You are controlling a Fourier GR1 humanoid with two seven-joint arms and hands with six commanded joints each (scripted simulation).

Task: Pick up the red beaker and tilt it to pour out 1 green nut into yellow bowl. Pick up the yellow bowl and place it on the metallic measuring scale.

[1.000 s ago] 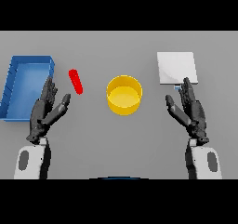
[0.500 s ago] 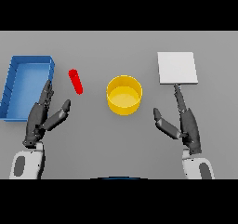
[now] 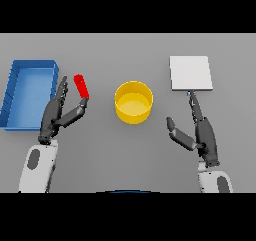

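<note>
Both robot hands have shifted vs. 0.5 s ago: left robot hand (image 3: pixel 59 114) has closed in on the red beaker (image 3: pixel 81 86), fingers straight & spread, thumb tip right by its lower end, nothing held yet; right robot hand (image 3: pixel 199 130) idles, relaxed open, below the metallic scale (image 3: pixel 190 73). Beaker lies tilted on the tabletop (image 3: pixel 130 150) btwn blue tray (image 3: pixel 30 65) & yellow bowl (image 3: pixel 133 102). Prob. light, stiff, smooth, so likely slippery: pinch mid-body, not the ends.
</note>
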